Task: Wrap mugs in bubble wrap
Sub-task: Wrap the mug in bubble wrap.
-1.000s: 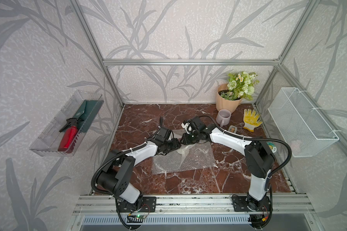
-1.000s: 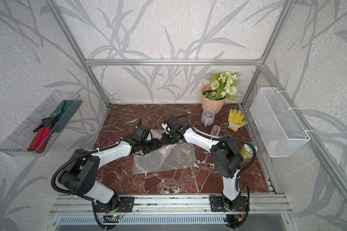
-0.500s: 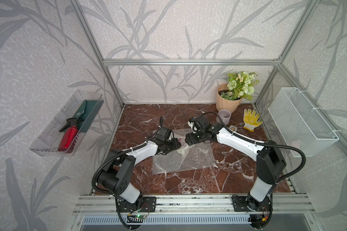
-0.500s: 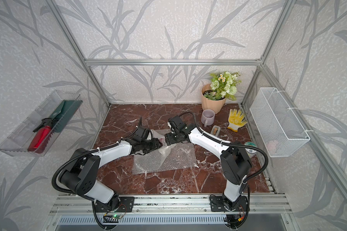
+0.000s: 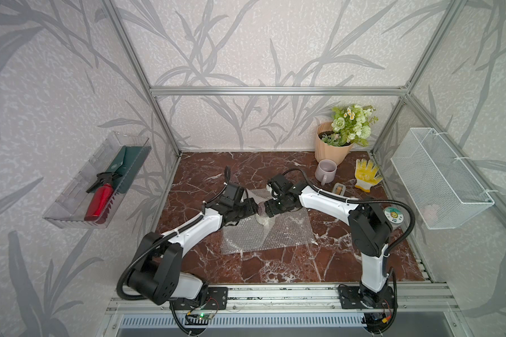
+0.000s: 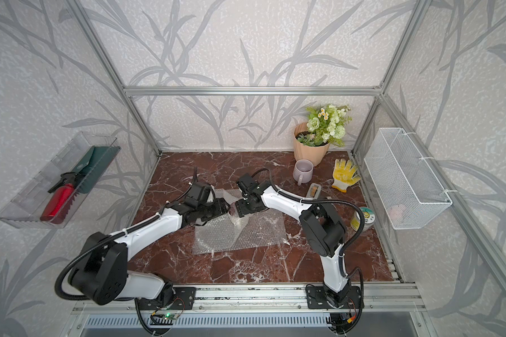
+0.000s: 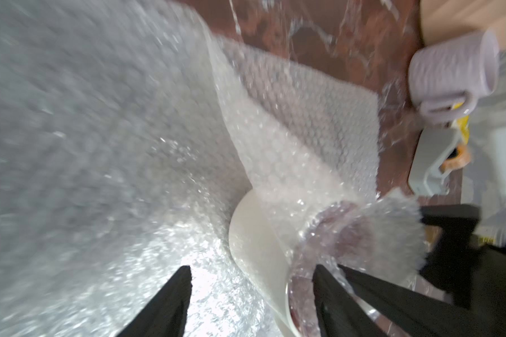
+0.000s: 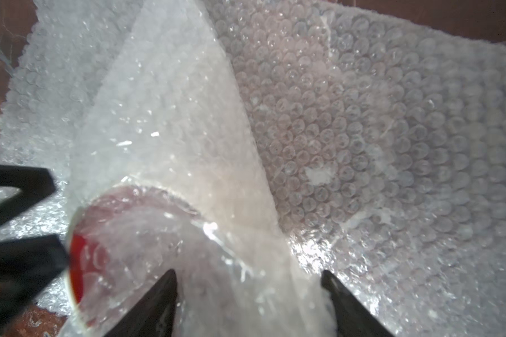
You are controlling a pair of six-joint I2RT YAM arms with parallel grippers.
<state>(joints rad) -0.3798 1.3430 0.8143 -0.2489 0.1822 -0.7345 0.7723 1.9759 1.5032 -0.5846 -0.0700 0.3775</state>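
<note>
Arms come in from the two front corners and meet near the middle of the counter [image 5: 246, 169]. The left arm folds at its raised elbow and runs its forearm low, forward and to the right. The right arm stands up from its base, bends, and stretches its forearm to the left. The claws are almost tip to tip over the back part of the bubble wrap [image 5: 284, 233], which lies spread on the marble.

The white mug [image 7: 251, 233] stands upright on that sheet. A fold of the wrap is drawn over its body and across its red mouth.

The left claw [image 7: 251, 291] has its jaws apart. One finger [image 7: 324, 300] sits at the wrap-covered mouth, and the other stands clear of the mug's outer wall, over the sheet. It clamps nothing.

The right claw [image 8: 249, 291] has its jaws spread wide on either side of the draped fold and the covered mug.

The lilac mug [image 5: 325, 172] stands upright and bare, well apart at the back right, just in front of the flowerpot [image 5: 330, 148].
</note>
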